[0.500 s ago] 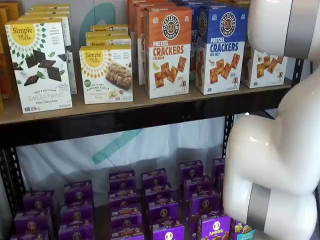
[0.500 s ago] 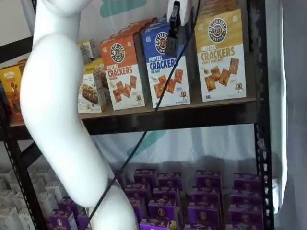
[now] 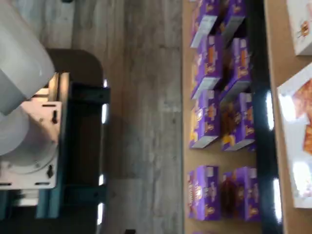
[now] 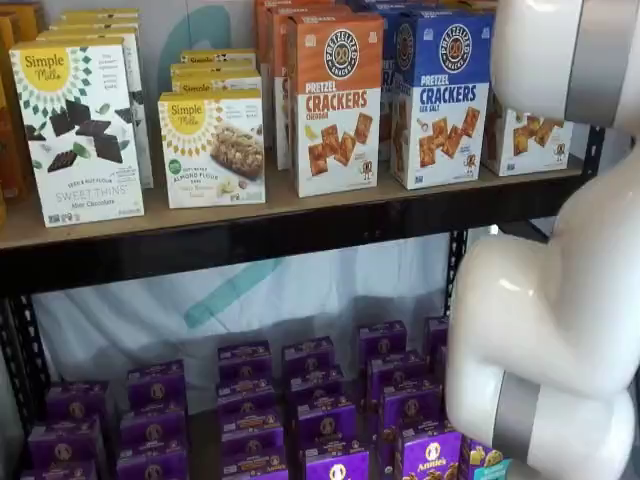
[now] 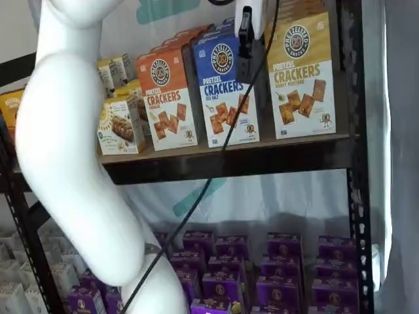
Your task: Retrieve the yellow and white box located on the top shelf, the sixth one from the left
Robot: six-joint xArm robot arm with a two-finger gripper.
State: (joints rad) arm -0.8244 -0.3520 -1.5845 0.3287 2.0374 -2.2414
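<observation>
One yellow and white box beside upright.

The top shelf, a tan board with a black front rail, carries upright cartons. Below the gripper stands the blue-topped box, flanked by the orange-topped box and the yellow and white box.

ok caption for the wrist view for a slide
Looking down past the top shelf at purple boxes on the lower level.
</observation>
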